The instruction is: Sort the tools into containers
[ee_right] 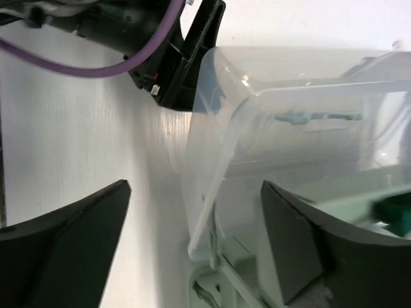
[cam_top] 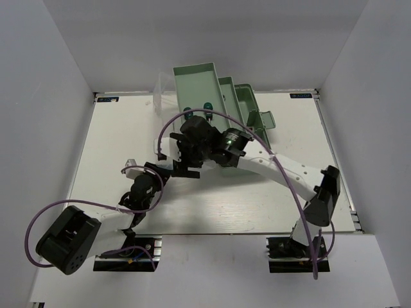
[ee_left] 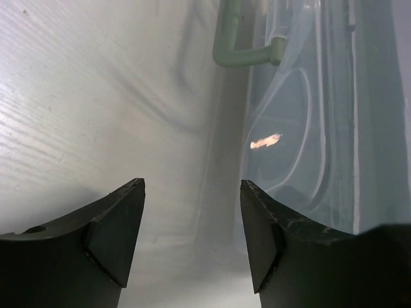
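While left gripper (ee_left: 191, 187) and right gripper (ee_right: 196, 187) gape empty, the toolbox (cam_top: 196, 83) sits upper centre; its translucent lid (ee_left: 302, 128) looks thin, slippery (probably flexy), so grip the stiff green handle (ee_left: 239, 58).

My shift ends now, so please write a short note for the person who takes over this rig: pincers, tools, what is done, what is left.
Left pincer: open, empty, low over the table, facing the translucent lid.
Right pincer: open, empty, at the lid's edge.
Toolbox: far side, trays fanned out.
Two green-handled screwdrivers: at the toolbox's near side; in a tray or not, cannot tell.
Done: unclear from here.
Left: no other tools in view; check under the arms, then sort.
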You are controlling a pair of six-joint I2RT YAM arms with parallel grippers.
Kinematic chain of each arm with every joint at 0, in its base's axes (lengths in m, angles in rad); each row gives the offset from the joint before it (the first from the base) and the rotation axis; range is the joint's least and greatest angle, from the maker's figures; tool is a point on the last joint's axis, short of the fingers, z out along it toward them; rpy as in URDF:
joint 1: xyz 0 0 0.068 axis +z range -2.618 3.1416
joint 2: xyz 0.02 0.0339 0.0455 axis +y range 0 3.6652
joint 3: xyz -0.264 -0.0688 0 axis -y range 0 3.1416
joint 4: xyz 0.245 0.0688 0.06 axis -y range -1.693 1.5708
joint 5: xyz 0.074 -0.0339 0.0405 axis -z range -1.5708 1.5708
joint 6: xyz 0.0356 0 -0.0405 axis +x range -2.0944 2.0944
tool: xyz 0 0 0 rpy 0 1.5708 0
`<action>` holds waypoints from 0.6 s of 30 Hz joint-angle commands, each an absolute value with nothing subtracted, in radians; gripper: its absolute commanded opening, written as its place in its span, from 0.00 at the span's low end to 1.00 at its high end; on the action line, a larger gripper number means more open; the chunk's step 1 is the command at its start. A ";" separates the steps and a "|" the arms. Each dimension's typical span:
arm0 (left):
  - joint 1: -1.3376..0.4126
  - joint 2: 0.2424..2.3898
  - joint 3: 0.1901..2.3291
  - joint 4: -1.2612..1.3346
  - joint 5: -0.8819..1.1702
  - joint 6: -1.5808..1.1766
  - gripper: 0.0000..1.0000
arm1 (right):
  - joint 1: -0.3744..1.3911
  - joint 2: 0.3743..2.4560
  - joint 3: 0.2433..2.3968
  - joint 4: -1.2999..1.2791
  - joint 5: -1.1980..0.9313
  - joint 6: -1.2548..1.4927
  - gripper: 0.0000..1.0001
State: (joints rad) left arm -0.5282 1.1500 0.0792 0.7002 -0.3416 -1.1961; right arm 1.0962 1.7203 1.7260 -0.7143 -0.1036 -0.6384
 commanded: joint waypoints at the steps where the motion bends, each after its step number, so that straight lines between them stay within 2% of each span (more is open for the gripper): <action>1: -0.518 1.120 0.140 0.744 -0.299 -1.163 0.71 | 1.088 1.640 1.776 -0.802 -0.147 -0.705 0.86; 2: -0.518 1.120 0.149 0.744 -0.299 -1.163 0.71 | 1.086 1.614 1.779 -0.820 -0.153 -0.721 0.80; 3: -0.509 1.120 0.158 0.732 -0.299 -1.163 0.71 | 1.088 1.592 1.781 -0.891 -0.181 -0.742 0.58; 5: -0.509 1.131 0.158 0.732 -0.299 -1.163 0.71 | 1.091 1.554 1.783 -0.928 -0.107 -0.814 0.00; 8: -0.500 1.150 0.179 0.732 -0.290 -1.163 0.71 | 1.066 1.483 1.787 -0.889 0.039 -0.821 0.00; 9: -0.500 1.150 0.179 0.732 -0.290 -1.163 0.71 | 1.057 1.467 1.758 -0.849 0.167 -0.822 0.00; 11: -0.500 1.161 0.190 0.732 -0.281 -1.163 0.71 | 1.007 1.414 1.636 -0.549 0.559 -0.809 0.00; 12: -0.500 1.161 0.190 0.732 -0.281 -1.163 0.71 | 0.964 1.395 1.593 -0.434 0.645 -0.830 0.00; 13: -0.500 1.161 0.201 0.732 -0.281 -1.163 0.71 | 0.933 1.393 1.503 -0.123 0.699 -0.862 0.00; 15: -0.500 1.161 0.210 0.723 -0.281 -1.163 0.71 | 0.782 1.413 1.476 -0.026 0.799 -0.890 0.00; 16: -0.491 1.161 0.221 0.713 -0.281 -1.163 0.71 | 0.737 1.443 1.505 -0.120 0.789 -0.837 0.00; 17: -0.491 1.161 0.232 0.713 -0.281 -1.163 0.71 | 0.689 1.486 1.538 -0.288 0.688 -0.617 0.16; 18: -0.491 1.161 0.242 0.703 -0.281 -1.163 0.71 | 0.555 1.511 1.636 -0.436 0.642 -0.545 0.25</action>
